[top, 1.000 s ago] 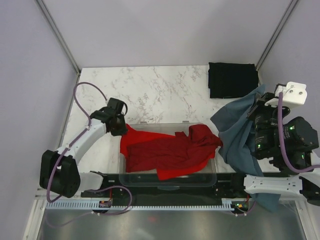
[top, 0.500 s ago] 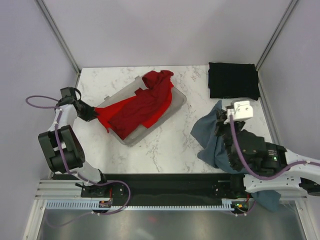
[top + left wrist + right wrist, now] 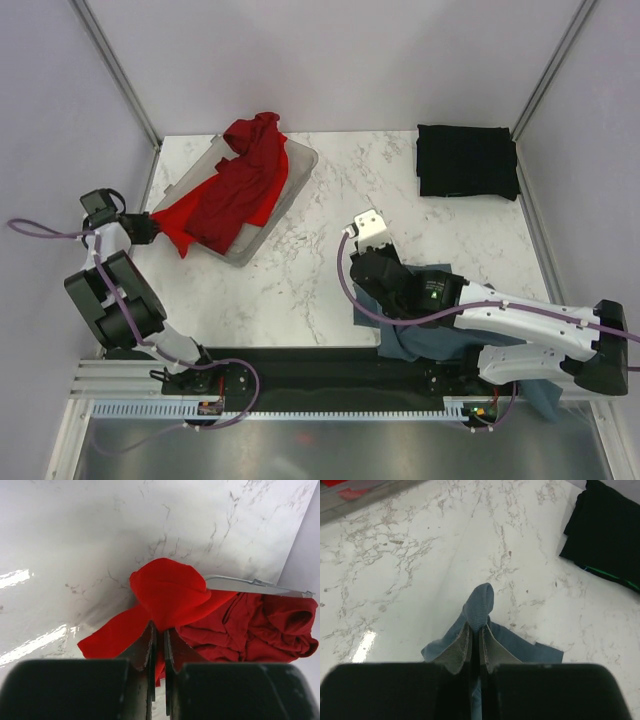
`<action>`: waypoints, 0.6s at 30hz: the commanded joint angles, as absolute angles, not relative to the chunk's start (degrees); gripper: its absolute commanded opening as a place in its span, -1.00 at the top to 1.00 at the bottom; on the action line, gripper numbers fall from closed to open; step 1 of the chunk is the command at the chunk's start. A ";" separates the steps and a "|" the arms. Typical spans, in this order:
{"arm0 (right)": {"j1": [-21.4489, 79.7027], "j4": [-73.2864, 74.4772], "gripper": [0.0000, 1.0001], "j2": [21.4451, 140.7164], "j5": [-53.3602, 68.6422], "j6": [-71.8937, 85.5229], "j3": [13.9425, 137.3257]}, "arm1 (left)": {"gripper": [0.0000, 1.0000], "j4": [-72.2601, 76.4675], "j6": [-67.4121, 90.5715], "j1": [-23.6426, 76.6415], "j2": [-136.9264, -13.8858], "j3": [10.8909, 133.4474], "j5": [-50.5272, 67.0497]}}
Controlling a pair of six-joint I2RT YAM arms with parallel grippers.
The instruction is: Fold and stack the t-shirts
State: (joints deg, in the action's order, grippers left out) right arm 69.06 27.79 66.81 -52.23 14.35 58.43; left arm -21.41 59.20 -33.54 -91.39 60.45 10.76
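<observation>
The bright red t-shirt (image 3: 228,190) lies crumpled over the clear plastic bin (image 3: 290,175) at the back left. One corner of it stretches left to my left gripper (image 3: 150,228), which is shut on that red cloth (image 3: 170,590). My right gripper (image 3: 479,629) is shut on a fold of the slate blue-grey t-shirt (image 3: 479,605), high over the marble near the front centre. The rest of that shirt (image 3: 425,340) trails under the right arm. The black t-shirt (image 3: 466,161) lies folded flat at the back right corner.
The bin's rim (image 3: 240,585) shows just right of the pinched red cloth. Grey walls stand close on the left and right. The table's left edge is near my left gripper. White marble (image 3: 330,200) shows between the bin and the black shirt.
The bin with the red shirt went from front centre to back left, dragged by my left gripper. My right arm swung from the right edge to front centre, carrying the blue-grey shirt.
</observation>
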 commanded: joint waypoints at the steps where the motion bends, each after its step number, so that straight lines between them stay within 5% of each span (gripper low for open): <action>1: 68.20 24.87 1.00 65.13 -47.47 18.28 56.87 | 0.96 -16.70 66.80 -35.24 -90.00 63.01 1.16; 6: 67.33 24.35 1.00 64.25 -44.57 21.53 54.06 | 0.91 -17.58 72.34 -39.73 -89.56 62.66 1.85; 12: 67.32 24.35 1.00 64.07 -43.16 23.90 52.39 | -0.32 -22.84 57.24 -39.38 -90.28 63.20 12.66; 15: 67.32 25.05 1.00 63.11 -42.45 25.31 52.30 | -0.60 -24.08 54.24 -39.46 -85.01 57.32 9.94; 18: 67.32 25.57 1.00 60.91 -41.31 26.98 51.77 | -0.66 -25.13 50.72 -39.29 -75.53 54.15 7.30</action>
State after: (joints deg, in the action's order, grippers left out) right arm 67.48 26.17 64.12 -42.70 23.83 52.14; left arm -24.03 57.01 -38.24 -84.68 55.81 10.37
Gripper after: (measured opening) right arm 0.082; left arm 0.821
